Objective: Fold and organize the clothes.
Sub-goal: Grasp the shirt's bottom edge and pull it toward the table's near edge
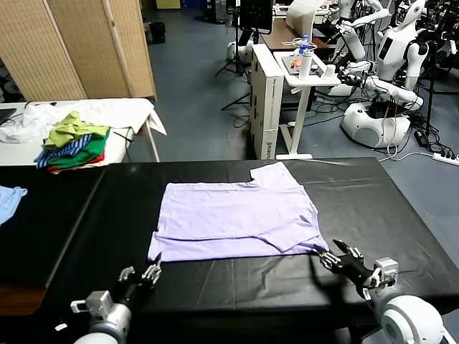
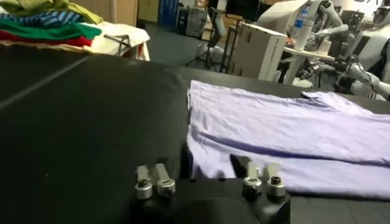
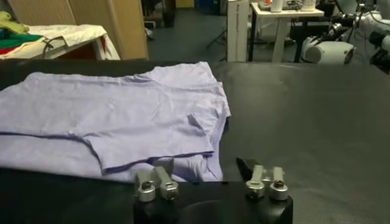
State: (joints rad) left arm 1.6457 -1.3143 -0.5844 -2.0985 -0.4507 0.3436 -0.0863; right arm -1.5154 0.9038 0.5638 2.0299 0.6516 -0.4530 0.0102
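The pale lavender T-shirt (image 1: 237,215) lies flat on the black table (image 1: 373,201), its lower part folded up over itself and one sleeve pointing to the far right. My left gripper (image 1: 143,273) sits low at the shirt's near left corner. In the left wrist view the shirt (image 2: 274,128) has its hem edge lying between the spread jaws of the left gripper (image 2: 198,167), which is open. My right gripper (image 1: 337,256) is at the near right corner. In the right wrist view the right gripper (image 3: 204,167) is open too, with the shirt (image 3: 109,109) corner between its jaws.
A green, striped and red clothes pile (image 1: 72,143) rests on a white table at the far left. A light blue garment (image 1: 8,201) hangs over the left edge. Behind the table stand a white cart (image 1: 308,72) and other robots (image 1: 387,79).
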